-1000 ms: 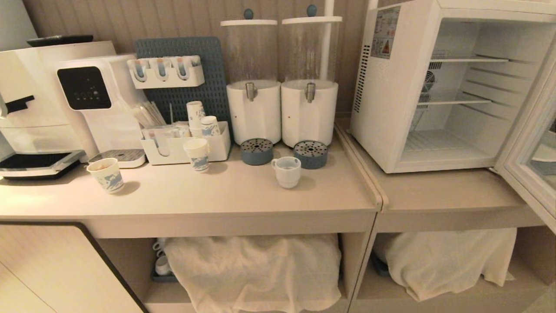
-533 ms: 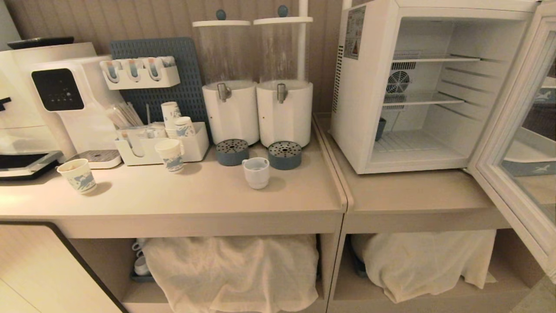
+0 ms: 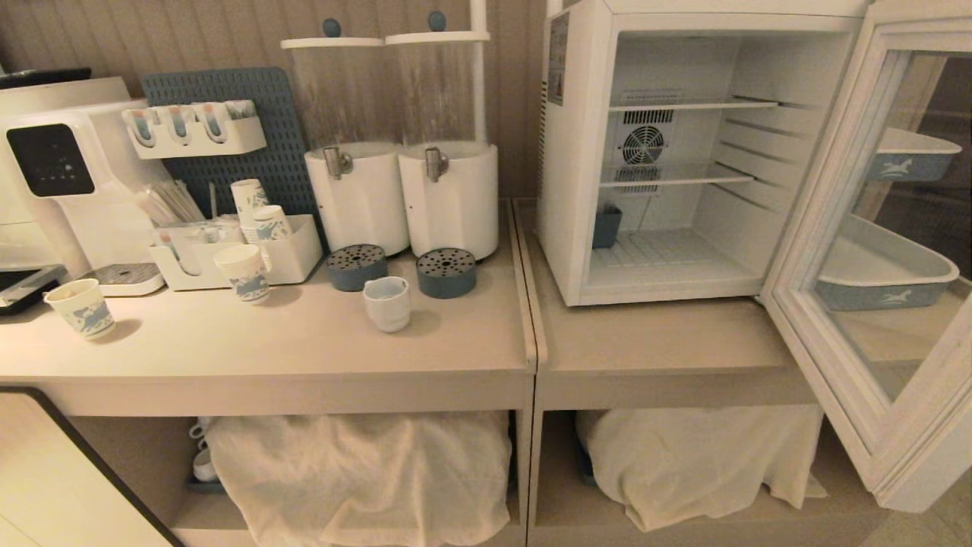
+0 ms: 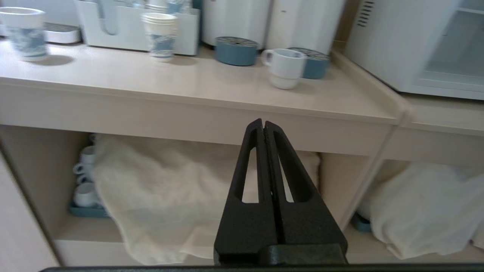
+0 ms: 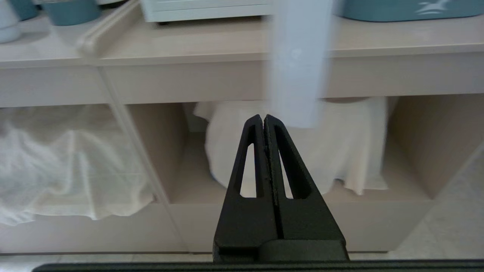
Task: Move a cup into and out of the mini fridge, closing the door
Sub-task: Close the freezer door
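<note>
Left gripper [image 4: 263, 126]: black fingers pressed together, holding nothing, touching nothing; it hangs low in front of the tabletop [image 3: 304, 342] edge, out of the head view
Right gripper [image 5: 263, 121]: black fingers pressed together, holding nothing; it hangs low in front of the lower shelf, near the bottom edge of the door [image 5: 298, 64], and I cannot tell if they touch
Cup [image 3: 386, 302]: short white mug with a loop handle, standing upright on the tabletop, mouth up; in the left wrist view the handle points toward the paper cups
Cup place: just in front of the two round blue drip trays [image 3: 446, 272], below the two white dispensers [image 3: 448, 194], well apart from the fridge
Fridge [image 3: 661, 152]: white box standing on the next tabletop, its open front facing us; wire shelves and a round fan show at the back
Door: tall glass pane in a pale frame, swung wide open on the right side of the fridge
Paper cups [image 3: 243, 272]: white with blue print, standing further along the tabletop
Cloths [image 3: 357, 479]: pale, draped over the shelves under the tabletop
</note>
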Controlling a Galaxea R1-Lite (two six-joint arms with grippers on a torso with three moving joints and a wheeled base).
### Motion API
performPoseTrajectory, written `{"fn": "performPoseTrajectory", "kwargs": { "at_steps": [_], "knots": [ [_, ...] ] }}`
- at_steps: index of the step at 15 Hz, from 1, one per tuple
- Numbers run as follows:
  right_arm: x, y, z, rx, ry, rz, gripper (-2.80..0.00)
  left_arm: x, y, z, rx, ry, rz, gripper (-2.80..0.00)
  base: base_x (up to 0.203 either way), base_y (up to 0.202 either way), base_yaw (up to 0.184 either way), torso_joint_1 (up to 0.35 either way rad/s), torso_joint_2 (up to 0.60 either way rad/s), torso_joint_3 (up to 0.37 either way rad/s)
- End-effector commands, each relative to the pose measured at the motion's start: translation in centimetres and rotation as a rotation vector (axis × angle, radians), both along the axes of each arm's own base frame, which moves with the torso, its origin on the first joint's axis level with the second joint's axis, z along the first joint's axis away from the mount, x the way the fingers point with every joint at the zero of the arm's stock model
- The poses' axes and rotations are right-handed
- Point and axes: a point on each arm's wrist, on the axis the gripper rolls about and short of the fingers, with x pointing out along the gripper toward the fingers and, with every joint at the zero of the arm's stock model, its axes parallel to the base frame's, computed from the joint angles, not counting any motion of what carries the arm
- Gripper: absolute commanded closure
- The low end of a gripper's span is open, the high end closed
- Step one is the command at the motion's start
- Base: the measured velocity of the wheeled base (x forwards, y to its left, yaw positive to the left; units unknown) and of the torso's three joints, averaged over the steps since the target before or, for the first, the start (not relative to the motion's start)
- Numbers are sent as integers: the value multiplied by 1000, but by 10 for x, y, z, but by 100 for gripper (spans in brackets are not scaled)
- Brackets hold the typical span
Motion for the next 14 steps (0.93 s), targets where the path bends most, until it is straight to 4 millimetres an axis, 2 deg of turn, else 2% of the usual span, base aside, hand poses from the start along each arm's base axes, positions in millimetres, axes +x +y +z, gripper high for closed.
{"fn": "performPoseTrajectory", "kwargs": {
  "at_steps": [1, 14],
  "knots": [
    [0, 0, 0, 0, 2, 1, 0, 3, 0, -11, -2, 34, 0, 0, 0, -189, -1, 4, 2, 2],
    [0, 0, 0, 0, 0, 1, 0, 3, 0, -11, -5, 34, -1, 0, 0, -193, 2, 2, 1, 2]
  ]
}}
